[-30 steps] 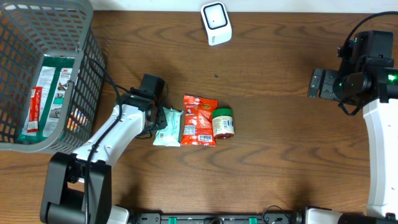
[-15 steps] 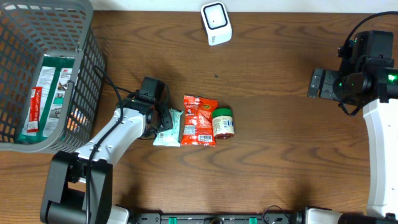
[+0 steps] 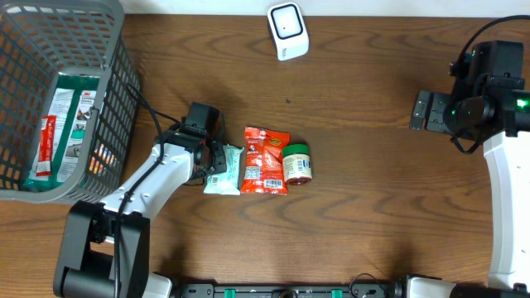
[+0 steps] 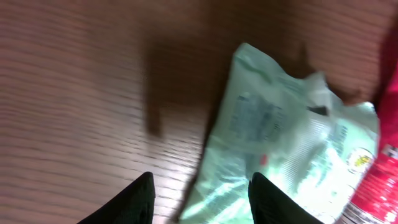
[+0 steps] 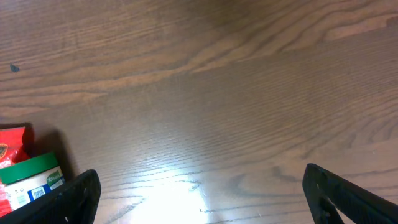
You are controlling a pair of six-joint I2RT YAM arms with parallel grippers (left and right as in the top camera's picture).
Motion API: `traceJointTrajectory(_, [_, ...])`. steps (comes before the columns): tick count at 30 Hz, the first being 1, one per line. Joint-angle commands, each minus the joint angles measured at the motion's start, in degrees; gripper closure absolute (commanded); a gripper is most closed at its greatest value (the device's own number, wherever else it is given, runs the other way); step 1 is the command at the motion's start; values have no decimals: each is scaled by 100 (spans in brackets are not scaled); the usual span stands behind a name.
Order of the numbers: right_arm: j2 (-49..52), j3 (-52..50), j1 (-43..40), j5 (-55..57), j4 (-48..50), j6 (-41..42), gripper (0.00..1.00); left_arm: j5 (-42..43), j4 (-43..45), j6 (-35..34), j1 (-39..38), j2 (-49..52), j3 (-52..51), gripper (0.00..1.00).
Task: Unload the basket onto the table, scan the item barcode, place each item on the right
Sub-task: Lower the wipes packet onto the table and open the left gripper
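A pale green packet (image 3: 225, 171) lies flat on the table, with a red packet (image 3: 265, 160) and a small green-lidded jar (image 3: 297, 162) in a row to its right. My left gripper (image 3: 214, 159) hangs low over the green packet's left edge. In the left wrist view its jaws (image 4: 202, 198) stand apart, and the green packet (image 4: 292, 137) reaches in between them, blurred. The white scanner (image 3: 287, 31) sits at the far edge. My right gripper (image 3: 424, 111) is wide open over bare wood at the far right, with nothing between its fingers (image 5: 78, 194).
A grey wire basket (image 3: 25, 25) holding green and red packages stands at the left, close behind my left arm. The jar (image 5: 31, 180) and the red packet (image 5: 11, 146) show at the left edge of the right wrist view.
My left gripper has slid a little to the right onto the green packet's left edge, and its jaws have parted slightly. The right arm has not moved.
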Motion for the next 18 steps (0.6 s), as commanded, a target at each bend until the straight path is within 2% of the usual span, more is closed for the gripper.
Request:
traceJointTrajectory(1, [-7, 59, -13, 52, 9, 83, 1, -385, -42, 50, 66, 2, 125, 50])
traceJointTrajectory(9, [-7, 59, -13, 52, 9, 85, 1, -791, 33, -173, 66, 48, -166, 51])
traceJointTrajectory(14, [-7, 59, -13, 52, 9, 83, 1, -741, 76, -186, 63, 203, -219, 50])
traceJointTrajectory(18, [-7, 59, -13, 52, 9, 85, 1, -391, 105, -184, 63, 299, -219, 51])
